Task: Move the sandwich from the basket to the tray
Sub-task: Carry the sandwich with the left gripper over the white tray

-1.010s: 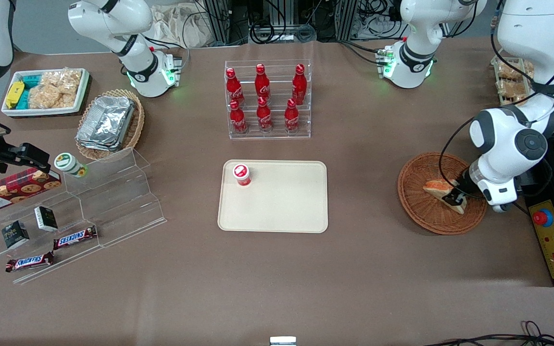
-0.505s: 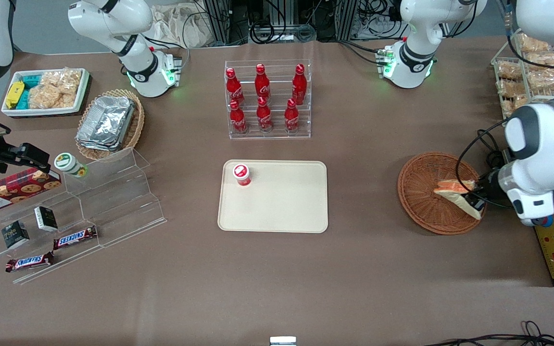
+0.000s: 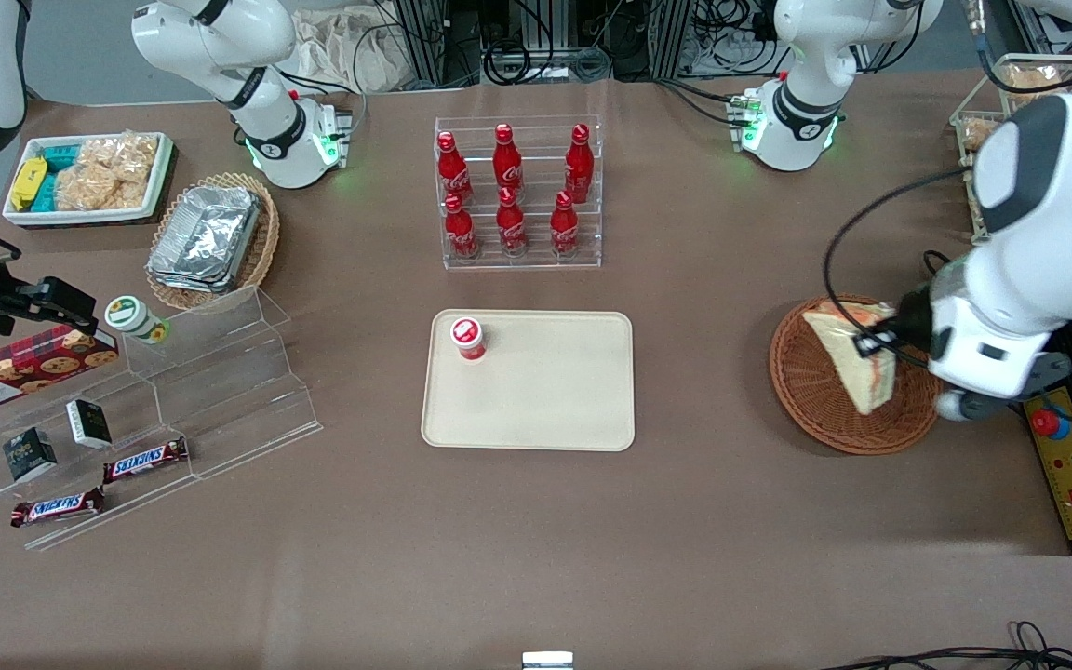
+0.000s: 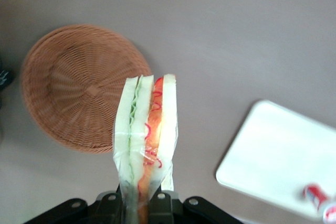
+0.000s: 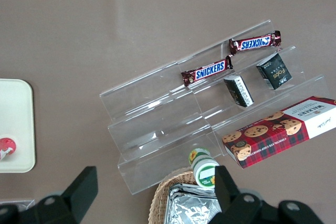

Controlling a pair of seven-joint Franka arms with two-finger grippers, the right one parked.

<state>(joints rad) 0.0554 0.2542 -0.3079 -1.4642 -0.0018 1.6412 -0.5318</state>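
— Where is the sandwich [image 3: 852, 358]?
— Lifted above the basket [image 3: 810, 395], clear of it, the gripper [image 3: 878, 341] jaws clamped on it.
— And the tray [image 3: 555, 400]?
— Mid-desk, bearing a red-capped bottle [image 3: 468, 338].

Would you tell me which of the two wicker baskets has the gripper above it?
The reddish-brown basket toward the working arm's end: the gripper holds the sandwich over it. The paler basket holds foil containers.

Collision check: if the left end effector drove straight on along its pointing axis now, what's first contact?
Probably the basket, below the end effector that holds the sandwich; depth is unclear.
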